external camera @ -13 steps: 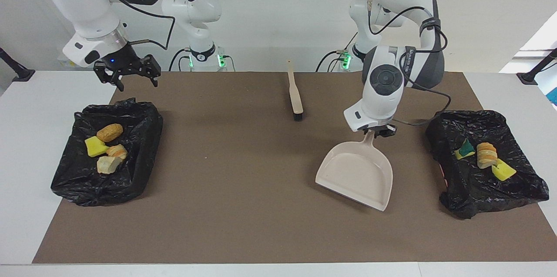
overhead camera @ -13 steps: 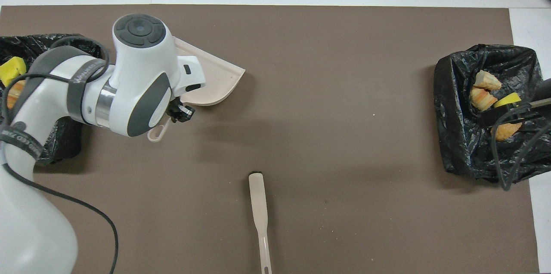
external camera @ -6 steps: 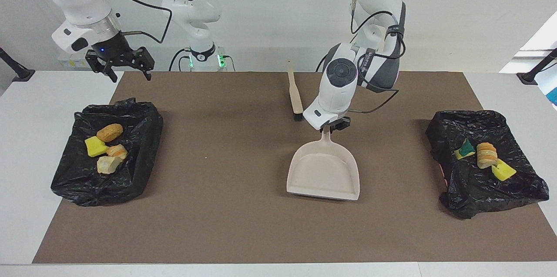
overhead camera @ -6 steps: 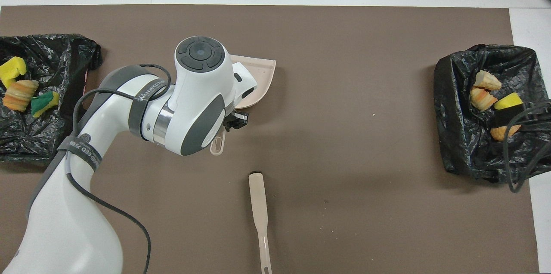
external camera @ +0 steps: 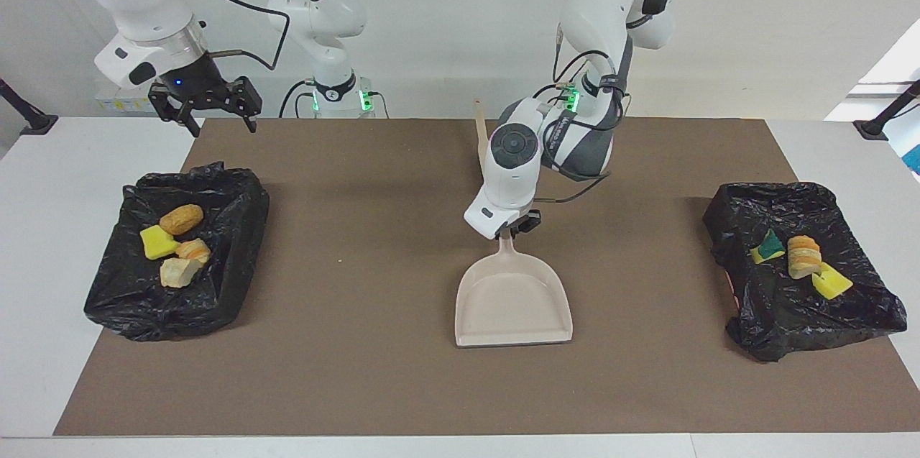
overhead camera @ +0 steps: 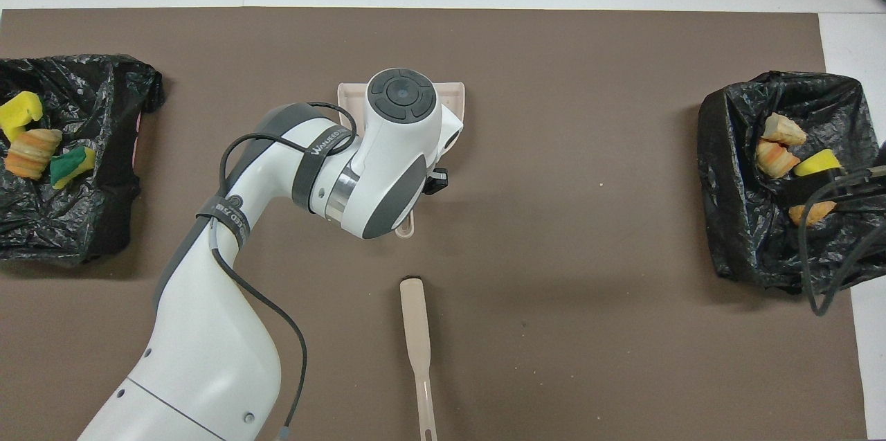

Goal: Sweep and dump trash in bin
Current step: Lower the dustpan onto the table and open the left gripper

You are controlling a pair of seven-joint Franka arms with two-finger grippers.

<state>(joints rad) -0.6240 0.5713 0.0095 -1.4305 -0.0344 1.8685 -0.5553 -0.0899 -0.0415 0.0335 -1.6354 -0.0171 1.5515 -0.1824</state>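
Note:
My left gripper (external camera: 519,226) is shut on the handle of the beige dustpan (external camera: 514,303), which lies flat and low at the middle of the mat with its mouth turned away from the robots. The trash sits in two bins lined with black bags. The bin (external camera: 115,300) at the right arm's end holds a golden roll (external camera: 181,218), a yellow sponge (external camera: 158,242) and bread chunks (external camera: 180,271). The bin (external camera: 762,328) at the left arm's end holds a green-backed sponge (external camera: 769,246), bread (external camera: 803,257) and a yellow sponge (external camera: 831,280). My right gripper (external camera: 205,104) hangs open and empty above its bin.
The wooden-handled brush (overhead camera: 417,337) lies on the mat, nearer to the robots than the dustpan, bristles toward it. In the facing view my left arm hides most of it. The brown mat (external camera: 359,372) covers most of the white table.
My left arm has carried the dustpan from beside the bin at its end to the mat's middle and turned its mouth away from the robots. My right gripper has lifted slightly.

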